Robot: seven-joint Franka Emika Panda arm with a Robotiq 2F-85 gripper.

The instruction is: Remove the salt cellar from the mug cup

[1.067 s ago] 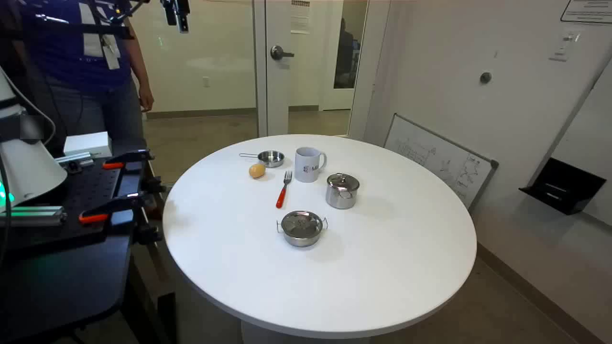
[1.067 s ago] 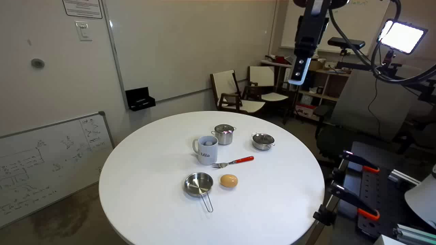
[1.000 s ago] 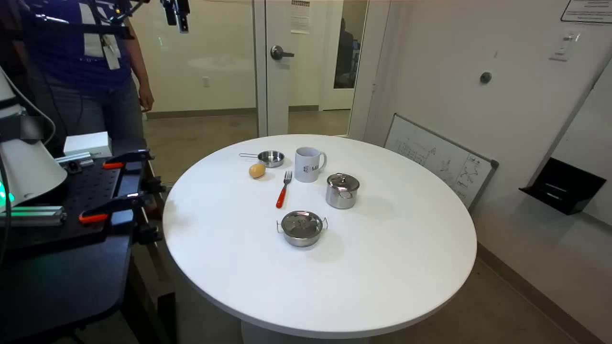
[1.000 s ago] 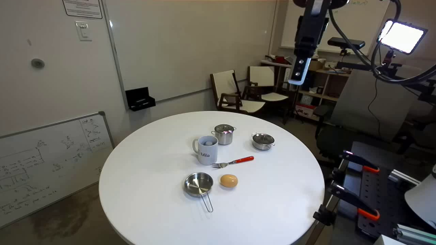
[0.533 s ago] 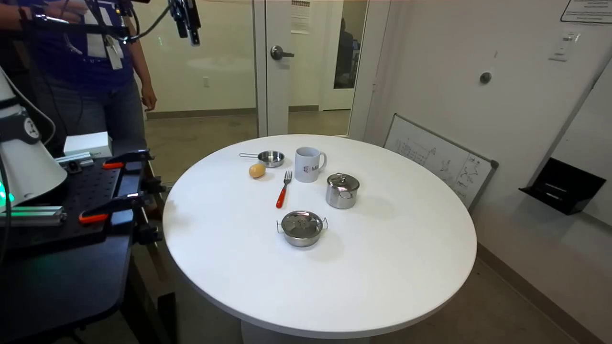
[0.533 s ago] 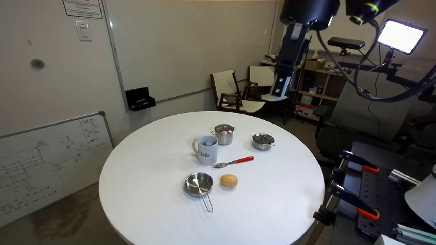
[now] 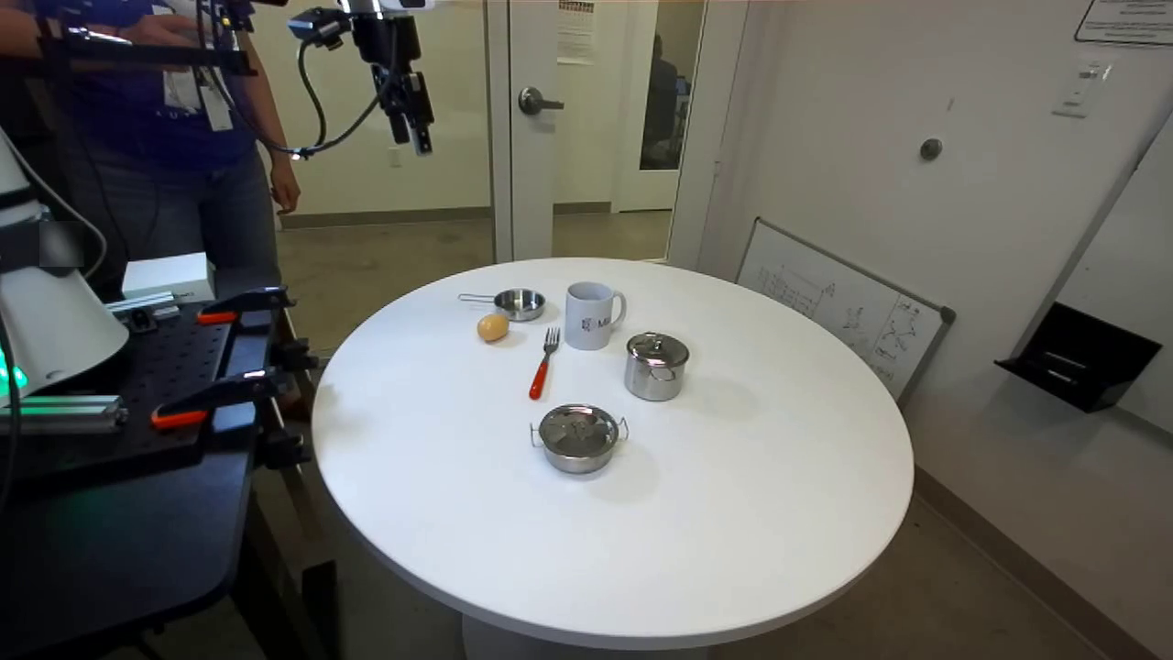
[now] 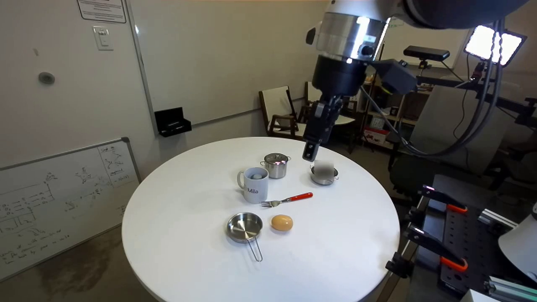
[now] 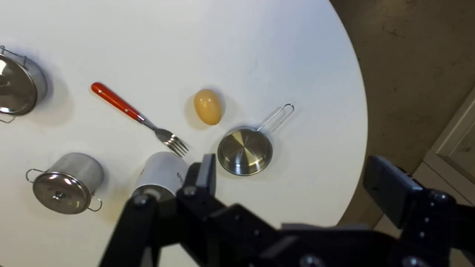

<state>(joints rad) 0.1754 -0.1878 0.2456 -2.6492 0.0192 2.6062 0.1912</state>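
Gripper (image 9: pixel 295 174): fingers spread wide, nothing held; unit tilted, well above table (image 9: pixel 319 111), no contact w/ any item. Mug cup (image 8: pixel 256 192): upright, handle on side away from fork; partly hidden behind one finger in wrist view. Salt cellar (image 8: pixel 256 177): ID presumed; pale rounded top visible inside mug in an exterior view, sitting below rim, so removal o/s. Clearance btwn cellar & mug wall: can't tell. Step in hand judged: approach. Rec.: centre over mug mouth, bring wrist approx. vert., narrow fingers enough to pass inside rim w/ cellar btwn, lower straight, close on upper part, lift plumb, no sideways travel until clear of rim. Risk: fingertip catching rim & tipping mug. Fork (image 9: pixel 135 115): tines just beside mug base, avoid. Pan (image 9: pixel 245 152) and egg (image 9: pixel 208 106): near, one side of mug; steel pot (image 9: pixel 65 189): near, opp. side to pan. Lidded bowl (image 7: pixel 579 438): well apart from mug, n/a to task.
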